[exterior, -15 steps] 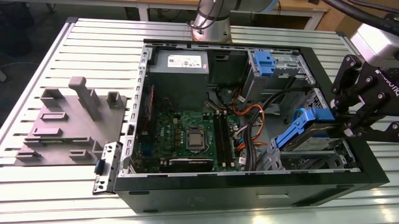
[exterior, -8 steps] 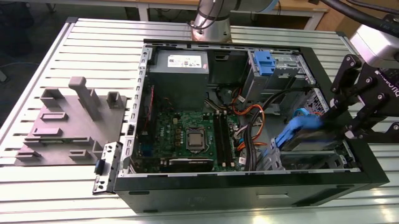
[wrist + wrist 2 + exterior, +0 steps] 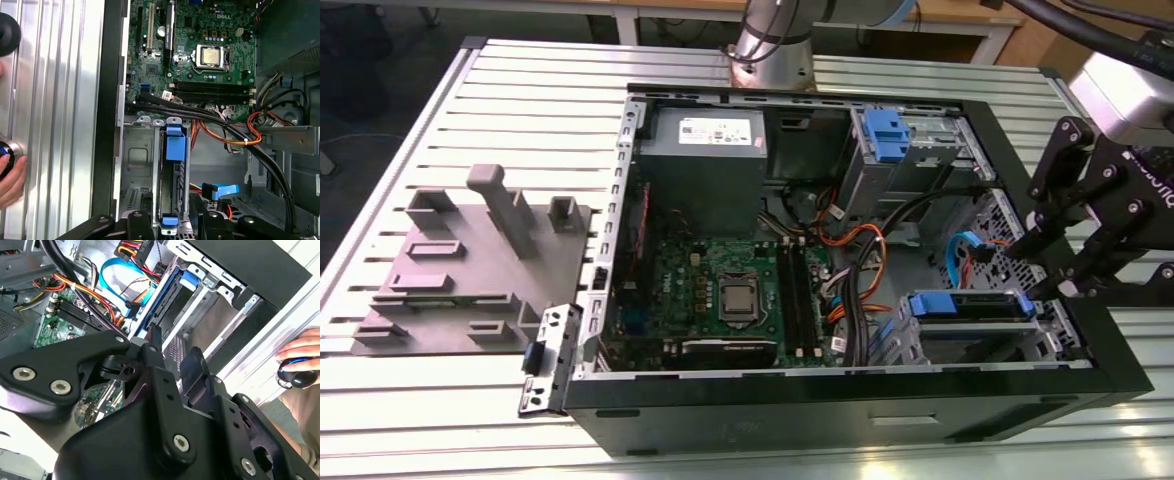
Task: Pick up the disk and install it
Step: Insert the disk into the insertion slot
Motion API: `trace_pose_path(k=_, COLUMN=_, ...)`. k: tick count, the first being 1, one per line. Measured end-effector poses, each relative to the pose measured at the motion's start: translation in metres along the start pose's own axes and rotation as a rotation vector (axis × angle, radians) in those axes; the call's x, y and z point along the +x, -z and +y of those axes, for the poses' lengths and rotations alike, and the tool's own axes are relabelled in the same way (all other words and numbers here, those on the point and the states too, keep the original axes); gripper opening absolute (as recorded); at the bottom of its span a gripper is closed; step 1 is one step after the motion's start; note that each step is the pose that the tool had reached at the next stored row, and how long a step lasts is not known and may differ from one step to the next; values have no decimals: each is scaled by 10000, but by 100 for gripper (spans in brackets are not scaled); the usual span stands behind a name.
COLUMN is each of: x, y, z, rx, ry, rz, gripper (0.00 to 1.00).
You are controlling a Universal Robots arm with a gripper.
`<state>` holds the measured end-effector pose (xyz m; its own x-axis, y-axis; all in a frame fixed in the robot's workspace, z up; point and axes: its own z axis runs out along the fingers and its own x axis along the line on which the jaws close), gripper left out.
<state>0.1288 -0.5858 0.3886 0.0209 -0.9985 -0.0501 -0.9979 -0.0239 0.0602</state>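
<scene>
The disk [image 3: 970,305] sits on edge in the drive bay at the near corner of the open computer case [image 3: 854,415], on the exterior view's right, its blue rails showing. My gripper [image 3: 1067,280] hangs above that side of the case, just over the bay. In the first wrist view the disk [image 3: 180,185] stands in its metal slot with a blue tab on top, and my gripper [image 3: 172,225] is open, one finger to each side of the disk's end. In the second wrist view the gripper [image 3: 174,347] holds nothing, with the disk [image 3: 165,297] beyond it.
Orange, black and blue cables [image 3: 854,265] cross between the motherboard [image 3: 720,290] and the bay. A blue clip with a metal cage [image 3: 887,135] and a grey box [image 3: 707,130] sit at the case's far end. A grey fixture [image 3: 467,270] lies beside the case. A hand [image 3: 300,352] rests on a blue-lit knob.
</scene>
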Motion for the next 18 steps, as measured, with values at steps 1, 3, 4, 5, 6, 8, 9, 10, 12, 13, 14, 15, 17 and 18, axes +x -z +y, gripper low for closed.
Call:
trace_pose_path(k=1, x=1, y=-16, z=6, rx=3, ry=0, rz=-2, gripper=42)
trace_pose_path(k=3, x=3, y=-51, z=11, rx=7, ry=1, rz=1, gripper=42)
trace_pose_path(k=4, x=3, y=-70, z=10, rx=7, ry=3, rz=1, gripper=42)
trace_pose_path(k=5, x=4, y=-88, z=9, rx=7, ry=3, rz=1, gripper=42)
trace_pose_path(k=6, x=5, y=-106, z=8, rx=7, ry=3, rz=1, gripper=42)
trace_pose_path(k=8, x=7, y=-141, z=7, rx=7, ry=2, rz=2, gripper=42)
trace_pose_path(k=9, x=8, y=-158, z=6, rx=7, ry=2, rz=2, gripper=42)
trace_pose_path(k=10, x=8, y=-166, z=5, rx=7, ry=1, rz=1, gripper=42)
trace_pose_path(k=12, x=8, y=-165, z=5, rx=7, ry=2, rz=2, gripper=42)
trace_pose_path(k=13, x=8, y=-166, z=5, rx=7, ry=2, rz=-1, gripper=42)
trace_pose_path(k=14, x=8, y=-167, z=5, rx=7, ry=2, rz=-4, gripper=42)
trace_pose_path(k=15, x=8, y=-167, z=5, rx=7, ry=3, rz=-5, gripper=42)
trace_pose_path(k=17, x=8, y=-166, z=5, rx=7, ry=3, rz=-8, gripper=40)
trace_pose_path(k=18, x=8, y=-166, z=6, rx=7, ry=3, rz=-10, gripper=35)
